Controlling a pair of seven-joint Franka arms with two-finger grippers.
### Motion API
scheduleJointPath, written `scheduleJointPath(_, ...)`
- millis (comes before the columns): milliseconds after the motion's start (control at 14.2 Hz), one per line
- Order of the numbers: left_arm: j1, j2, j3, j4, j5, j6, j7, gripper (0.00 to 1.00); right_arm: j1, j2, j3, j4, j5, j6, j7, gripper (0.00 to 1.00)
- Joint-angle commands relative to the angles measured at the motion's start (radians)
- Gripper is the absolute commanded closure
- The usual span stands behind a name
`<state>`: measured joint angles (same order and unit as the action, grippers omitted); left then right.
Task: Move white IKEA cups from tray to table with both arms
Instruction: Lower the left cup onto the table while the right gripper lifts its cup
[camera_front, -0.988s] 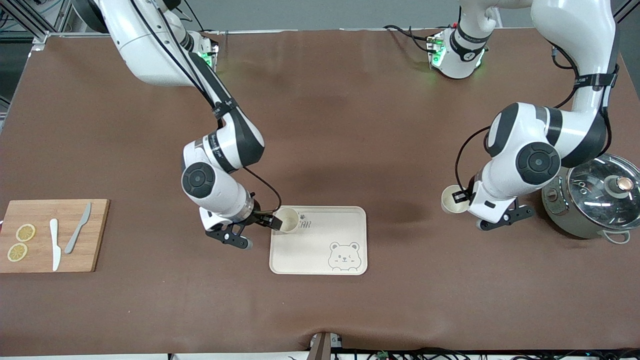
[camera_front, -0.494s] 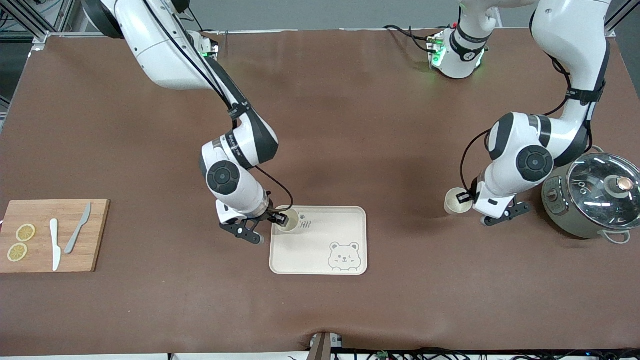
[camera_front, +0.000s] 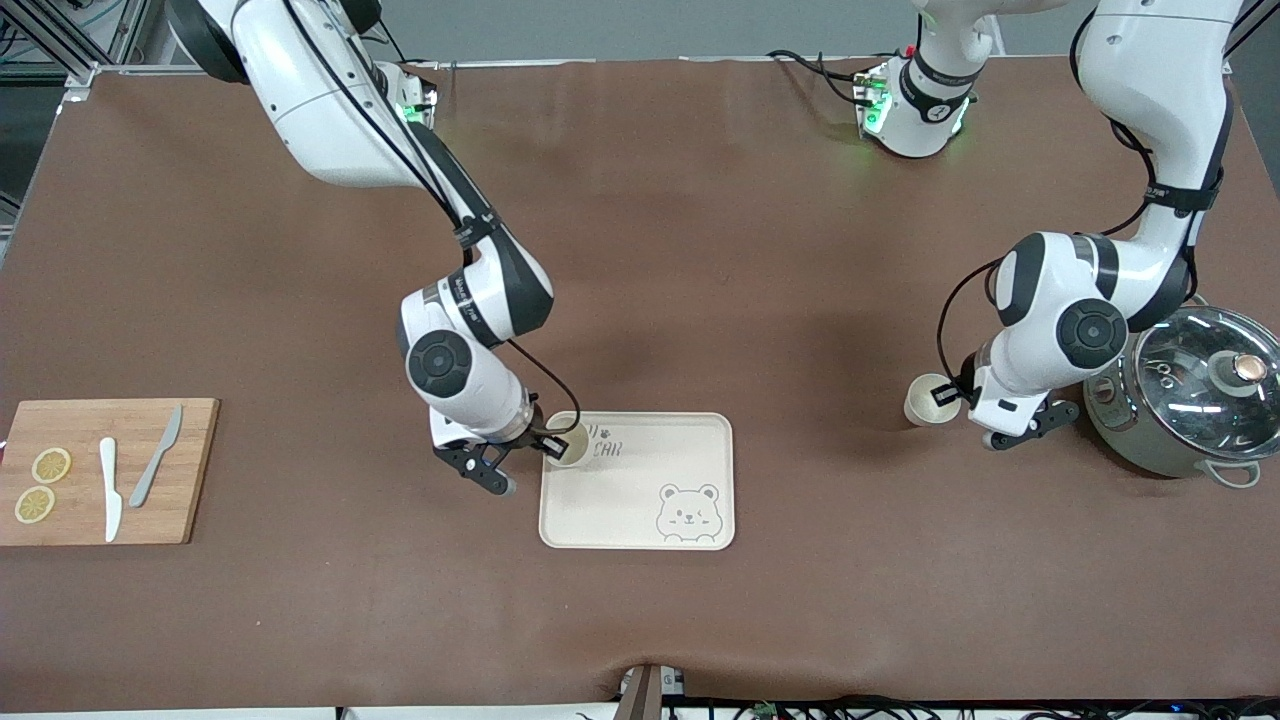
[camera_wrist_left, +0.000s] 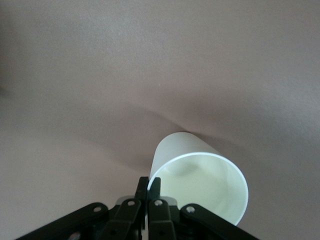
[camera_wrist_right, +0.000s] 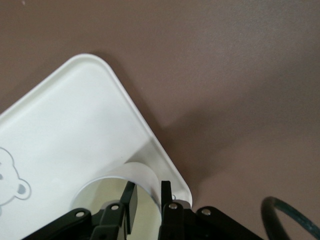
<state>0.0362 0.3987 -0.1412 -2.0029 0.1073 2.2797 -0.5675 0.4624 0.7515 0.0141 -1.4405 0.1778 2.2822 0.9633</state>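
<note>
Two white IKEA cups are in play, one per arm. The right gripper (camera_front: 553, 447) is low over the corner of the bear-print tray (camera_front: 690, 440) that lies farthest from the front camera, toward the right arm's end of the table. It is closing on the rim of one white cup (camera_front: 570, 445): in the right wrist view one finger (camera_wrist_right: 131, 200) sits inside the cup's mouth and the other outside the wall, so the wall (camera_wrist_right: 142, 176) runs between them. This cup stands upright in that tray corner, close against the raised edge (camera_wrist_right: 150, 132); whether its base touches the tray floor cannot be told.

The left gripper (camera_front: 958, 397) is low over the bare brown table (camera_front: 800, 250), beside the steel pot with a glass lid (camera_front: 1190, 395) at the left arm's end. It grips the second white cup (camera_front: 927, 400), its fingers pressed together on the rim at the side nearest the wrist (camera_wrist_left: 148, 186), with the rest of the cup (camera_wrist_left: 200, 175) reaching away from the gripper, mouth up. This cup is well apart from the tray.

A wooden cutting board (camera_front: 90, 420) with two lemon slices (camera_front: 42, 485), a white knife (camera_front: 109, 488) and a grey knife (camera_front: 156, 455) lies at the right arm's end.
</note>
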Motion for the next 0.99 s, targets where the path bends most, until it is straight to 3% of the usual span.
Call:
scheduleJointPath(0,0.014,0.018,-0.012,0.000,-0.023,0.027,0.020,1.00,-0.042,-0.021,0.012,0.037,0.046,-0.109,0.011,1.00)
scheduleJointPath(71,0.014,0.022,-0.012,0.004,-0.026,0.030,0.020,1.00,-0.050,-0.021,0.010,0.078,0.048,-0.183,0.011,1.00)
scheduleJointPath(141,0.014,0.028,-0.014,0.009,-0.028,0.034,0.018,0.87,-0.063,-0.021,0.012,0.124,0.048,-0.279,0.011,1.00)
scheduleJointPath(212,0.014,0.028,-0.012,0.012,-0.037,0.034,0.018,0.61,-0.071,-0.021,0.012,0.162,0.046,-0.370,0.009,1.00)
scheduleJointPath(282,0.014,0.026,-0.012,0.019,-0.052,0.034,0.018,0.23,-0.076,-0.021,0.013,0.192,0.046,-0.415,0.011,1.00)
scheduleJointPath(353,0.014,0.023,-0.012,0.021,-0.055,0.034,0.018,0.00,-0.073,-0.021,0.014,0.202,0.046,-0.423,0.015,1.00)
scheduleJointPath(564,0.011,-0.017,-0.012,0.032,-0.055,0.026,0.017,0.00,-0.112,-0.073,0.010,0.201,0.045,-0.466,-0.030,1.00)
scheduleJointPath(776,0.010,-0.032,-0.012,0.107,-0.055,-0.040,0.015,0.00,-0.169,-0.139,0.003,0.180,0.029,-0.608,-0.200,1.00)
scheduleJointPath(917,0.011,-0.044,-0.012,0.165,-0.055,-0.101,0.015,0.00,-0.203,-0.207,0.003,0.105,-0.033,-0.618,-0.300,1.00)
